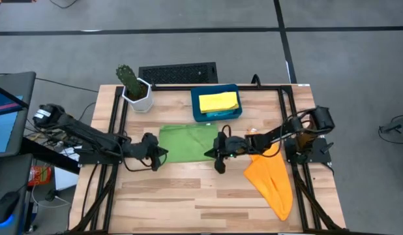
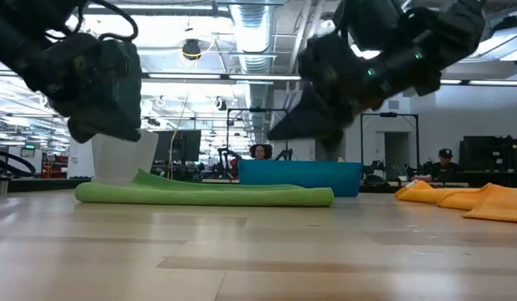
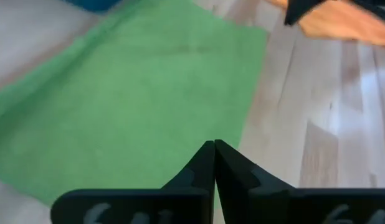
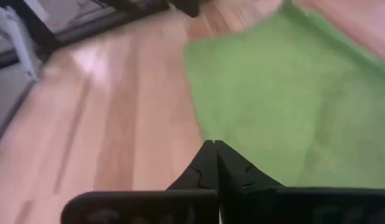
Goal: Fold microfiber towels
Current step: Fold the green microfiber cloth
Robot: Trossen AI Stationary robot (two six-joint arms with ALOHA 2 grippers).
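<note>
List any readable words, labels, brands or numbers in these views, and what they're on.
None can be read.
Pale embossed marks on the left gripper housing: too blurred to read.
Green towel, yellow towel, orange towel, blue tray: no print visible.

The floor (image 1: 188, 39) around the wooden table (image 1: 188, 196) is grey, with dark lines across it. Behind the table the room is a big open hall: long ceiling lamps (image 2: 208, 77), round ducts (image 2: 250, 25), dark frames, and two persons sitting far away.
</note>
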